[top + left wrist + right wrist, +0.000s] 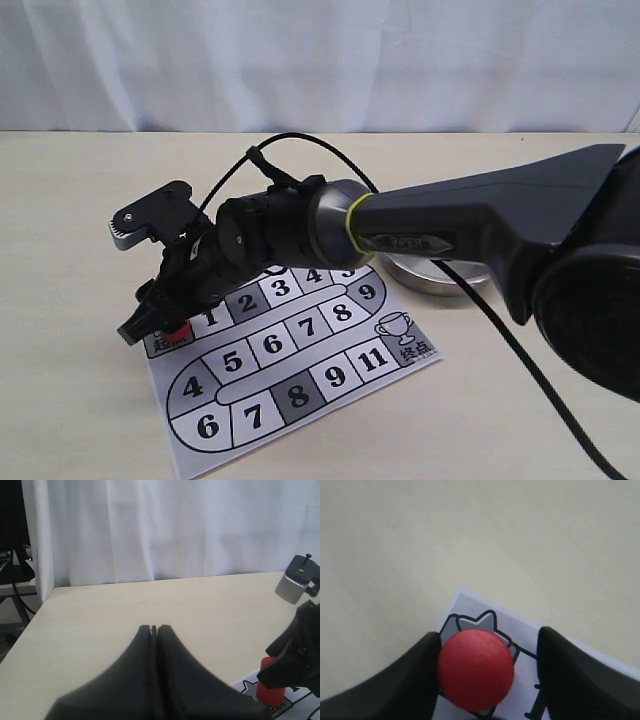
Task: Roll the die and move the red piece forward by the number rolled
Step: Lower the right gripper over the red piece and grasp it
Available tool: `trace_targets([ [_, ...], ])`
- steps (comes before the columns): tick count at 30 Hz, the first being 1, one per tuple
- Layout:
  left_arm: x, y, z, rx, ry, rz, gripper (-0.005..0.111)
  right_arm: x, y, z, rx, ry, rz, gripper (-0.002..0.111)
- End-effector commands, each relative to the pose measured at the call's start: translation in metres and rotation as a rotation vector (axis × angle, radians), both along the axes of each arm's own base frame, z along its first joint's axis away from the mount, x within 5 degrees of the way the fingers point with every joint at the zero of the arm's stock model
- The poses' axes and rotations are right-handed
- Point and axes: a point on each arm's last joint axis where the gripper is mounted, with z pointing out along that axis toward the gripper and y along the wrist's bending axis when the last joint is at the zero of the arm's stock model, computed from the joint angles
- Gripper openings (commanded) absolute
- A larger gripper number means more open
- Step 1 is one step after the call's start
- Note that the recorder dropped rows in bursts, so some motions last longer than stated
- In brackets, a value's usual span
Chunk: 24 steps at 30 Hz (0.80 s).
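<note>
The red piece point(178, 333) stands on the start square at the far-left corner of the numbered board point(330, 395). My right gripper point(160, 322) is lowered over it. In the right wrist view the red piece point(476, 669) sits between the open fingers of the right gripper point(487, 642). One finger point(420, 670) touches its side and the other point(565, 665) stands apart with white board point(530, 630) showing in the gap. The left gripper point(154, 628) is shut and empty above the bare table, with the red piece point(270, 692) off to one side. The die is out of view.
A steel bowl point(430, 275) sits behind the board, mostly hidden by my right arm point(470, 220). A cable point(520, 370) trails from that arm past the board's right side. A white curtain point(320, 60) hangs behind the table.
</note>
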Motion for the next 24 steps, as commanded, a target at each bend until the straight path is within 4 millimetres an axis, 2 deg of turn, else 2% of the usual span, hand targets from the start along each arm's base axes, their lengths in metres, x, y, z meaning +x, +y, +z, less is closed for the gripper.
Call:
trace_targets([
  [1, 0.000, 0.000, 0.000, -0.004, -0.006, -0.003, 0.000, -0.004, 0.006, 0.001, 0.010, -0.025, 0.018, 0.038],
  [9, 0.000, 0.000, 0.000, -0.004, -0.006, -0.003, 0.000, -0.006, 0.007, 0.015, 0.018, -0.070, 0.056, 0.004],
  [13, 0.000, 0.000, 0.000, -0.004, -0.006, -0.003, 0.000, -0.005, 0.005, 0.027, 0.031, -0.080, 0.053, 0.004],
  [17, 0.000, 0.000, 0.000, -0.004, -0.006, -0.003, 0.000, 0.003, -0.007, 0.034, 0.018, -0.064, 0.033, 0.004],
  [24, 0.000, 0.000, 0.000, -0.004, -0.006, -0.003, 0.000, 0.016, -0.027, 0.029, -0.027, 0.006, -0.001, 0.004],
])
